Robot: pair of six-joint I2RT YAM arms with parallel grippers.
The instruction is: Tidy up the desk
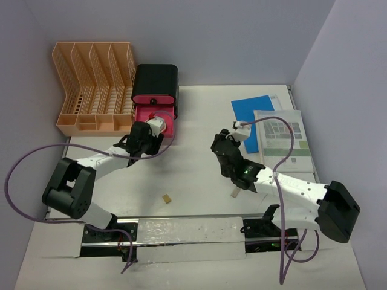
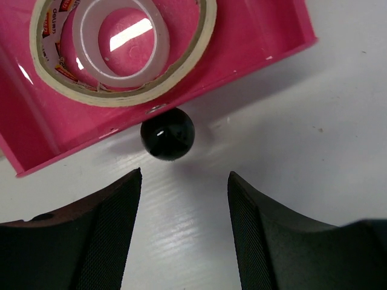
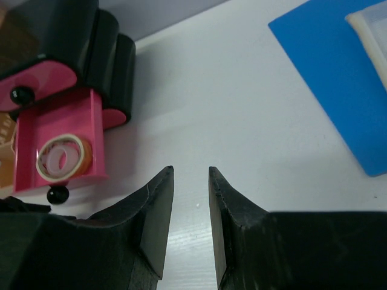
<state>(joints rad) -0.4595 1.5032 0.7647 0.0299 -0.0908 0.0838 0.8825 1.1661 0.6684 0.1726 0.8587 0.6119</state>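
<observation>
It looks like a robotics lab dressed up as an office. One robot arm [image 1: 103,160] and its twin [image 1: 290,184] are bolted along the near edge of a white desk [image 1: 199,175], inside plain lilac walls [image 1: 211,42] (more test cell than workplace). The stationery includes a peach file rack [image 1: 94,90], a black box with pink drawers [image 1: 156,84], a blue folder [image 1: 251,112] and a printed booklet [image 1: 281,136].

My left wrist view cuts the pink drawer [image 2: 254,36] and its tape roll [image 2: 130,95] off at the top. The tan bit [image 1: 165,197] on the desk [image 1: 199,175] is too small to name.
</observation>
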